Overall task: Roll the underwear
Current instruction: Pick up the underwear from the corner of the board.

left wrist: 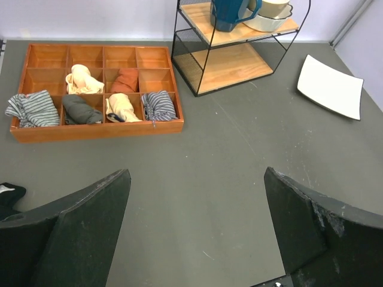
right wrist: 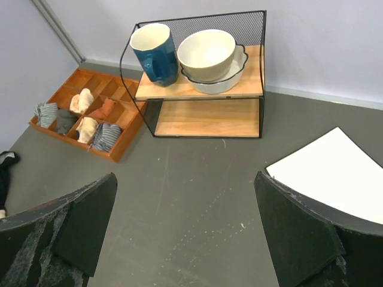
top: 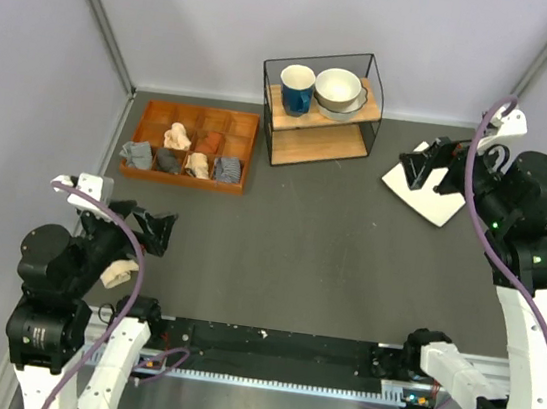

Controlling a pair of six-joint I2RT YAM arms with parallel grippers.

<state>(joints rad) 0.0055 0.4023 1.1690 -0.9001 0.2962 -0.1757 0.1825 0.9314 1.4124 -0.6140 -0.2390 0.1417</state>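
The left tool hangs above the near left part of the counter with its jaws spread as wide as they go and nothing between them. In the left wrist view its 2 dark fingers frame only bare grey surface. The underwear lies just behind this tool, toward the arm's base. It is a heap of black fabric mostly hidden under the arm, with a fold of cream waistband showing. From the left wrist only a black corner shows at the frame's left edge, clear of the fingers. I cannot tell how it is folded.

The right tool is well apart, at the far right. Its jaws are also fully parted and it holds nothing. It hovers near a white square plate that lies flat on the counter.

Beyond the left tool, at the far left, sits a wooden tray divided into compartments. It holds 6 small rolled garments: 2 cream, 1 rust-brown, 1 dark grey and 2 striped. The leftmost striped roll spills over the tray's left wall.

Just right of the tray stands a black wire shelf with 2 wooden boards. On its upper board a blue mug stands upright. Beside the mug, a cream bowl rests in a scalloped white dish.
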